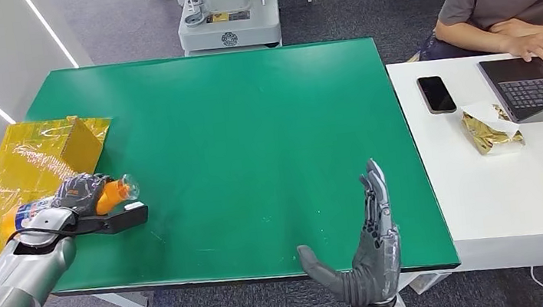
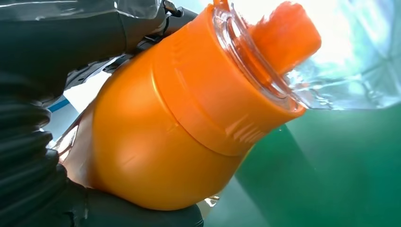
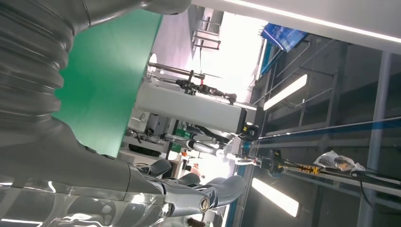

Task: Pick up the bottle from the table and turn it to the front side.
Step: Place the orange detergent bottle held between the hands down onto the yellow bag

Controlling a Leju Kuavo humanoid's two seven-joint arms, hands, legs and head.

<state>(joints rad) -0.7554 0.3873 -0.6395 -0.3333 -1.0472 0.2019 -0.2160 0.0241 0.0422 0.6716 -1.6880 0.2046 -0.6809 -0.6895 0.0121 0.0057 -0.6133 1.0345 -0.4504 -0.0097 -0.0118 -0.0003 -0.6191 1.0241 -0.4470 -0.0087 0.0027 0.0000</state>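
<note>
bottle (image 1: 103, 196) sits at the left edge of the frame, just above the green table (image 1: 251, 140), wrapped by our left hand (image 1: 80, 192) around its orange shoulder (clear cap pointing right). we should roll the wrist slowly and keep the grasp firm so the label comes round. our right hand (image 1: 369, 254) waits empty, fingers spread, at lower centre.

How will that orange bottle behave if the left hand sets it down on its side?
The bottle looks round-bodied, so it would probably roll on the flat green table. Its glossy plastic may slip between the left hand fingers. The clear cap seems thin, perhaps easily dented.
</note>
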